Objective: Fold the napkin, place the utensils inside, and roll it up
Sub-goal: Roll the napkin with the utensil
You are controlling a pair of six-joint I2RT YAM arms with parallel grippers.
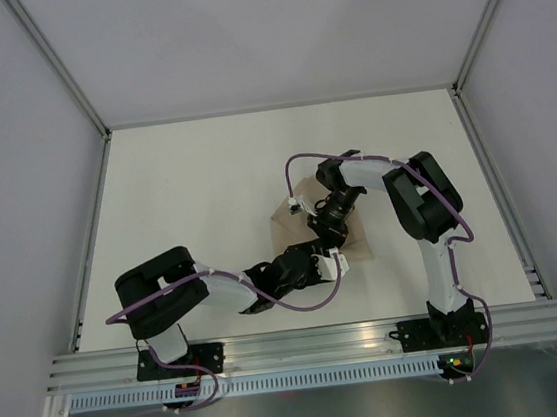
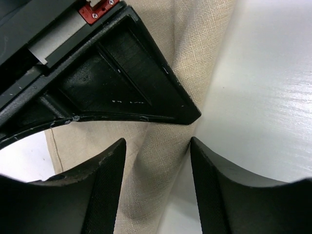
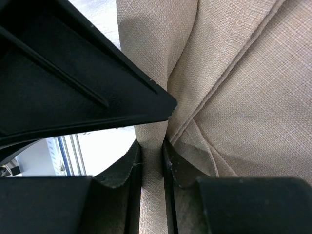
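Most of napkin hidden in top view & cropped at edges in wrist cams.

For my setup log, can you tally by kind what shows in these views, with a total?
Beige-tan woven cloth napkin: 1
Black two-finger grippers: 2 (left gripper open astride a napkin fold, right gripper shut on the napkin)
White flat table: 1
Total: 4
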